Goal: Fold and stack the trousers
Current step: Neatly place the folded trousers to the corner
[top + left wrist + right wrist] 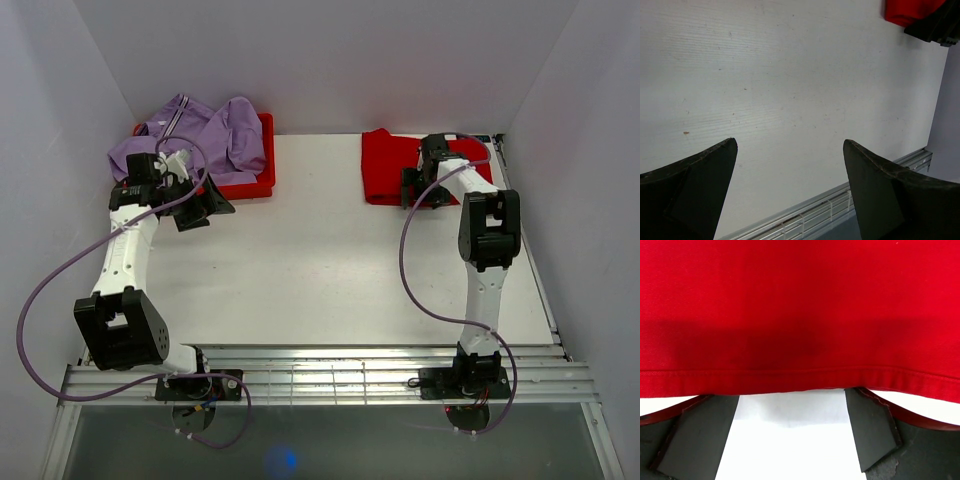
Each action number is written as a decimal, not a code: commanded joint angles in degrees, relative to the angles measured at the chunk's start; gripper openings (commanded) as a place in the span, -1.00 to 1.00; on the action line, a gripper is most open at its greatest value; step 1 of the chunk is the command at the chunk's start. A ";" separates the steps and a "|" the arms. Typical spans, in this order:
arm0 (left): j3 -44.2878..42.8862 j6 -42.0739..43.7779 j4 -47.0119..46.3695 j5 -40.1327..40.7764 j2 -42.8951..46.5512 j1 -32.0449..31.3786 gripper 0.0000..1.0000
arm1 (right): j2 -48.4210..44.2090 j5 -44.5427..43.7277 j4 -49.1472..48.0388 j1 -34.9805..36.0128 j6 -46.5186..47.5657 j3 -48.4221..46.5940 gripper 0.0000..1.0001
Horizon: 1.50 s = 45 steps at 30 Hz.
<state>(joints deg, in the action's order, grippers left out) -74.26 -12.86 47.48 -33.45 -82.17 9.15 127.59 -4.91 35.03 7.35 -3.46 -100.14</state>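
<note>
**Right pincer (790, 395) spread at the hem of the red trousers (800, 300)**

Pincer state: the right fingers (867, 425) stand wide apart with nothing clamped between them. The stitched hem runs straight across their tips. The left pincer (790, 145) is likewise spread and empty above bare tabletop (300, 260), just beside the red tray (250, 188).

Location: the red trousers lie as a flat folded block at the far right of the tabletop. The purple trousers (215, 135) lie crumpled in the red tray at the far left and spill over its rim.

Handling: both garments are judged soft, light and limp. The red cloth looks like a dense twill that holds a crease but sags when lifted by one point. Take it at the doubled hem or waistband, where the layers are thickest. The purple fabric appears thinner and smoother, so a shallow pinch may slip; grip a seam or the waist.

Limits of view:
- Whether the right fingertips touch the hem or lie under it cannot be told.
- The layer count of the red fold is hidden.
- The right arm covers part of the red block in the top view.
- The waistband of the purple trousers cannot be located.
</note>
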 commanded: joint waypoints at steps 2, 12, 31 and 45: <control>0.43 1.00 -1.34 -1.53 0.87 0.70 0.96 | 9.33 -0.02 -0.58 -0.15 -2.43 -3.03 0.83; -0.27 1.17 -1.52 -2.32 -0.53 0.96 0.96 | 11.98 0.33 0.83 -0.32 -1.64 -10.34 0.80; -5.91 11.63 -3.88 0.05 5.07 0.96 0.96 | -36.87 4.29 4.34 -1.55 18.74 12.49 0.80; 11.67 20.24 -3.36 7.07 17.12 0.96 0.96 | -74.14 19.31 10.59 -6.21 25.96 47.22 0.80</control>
<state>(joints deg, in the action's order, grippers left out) -65.10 4.03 43.70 -29.47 -67.88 9.69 57.54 9.93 44.80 2.17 20.62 -54.15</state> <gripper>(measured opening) 0.977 0.903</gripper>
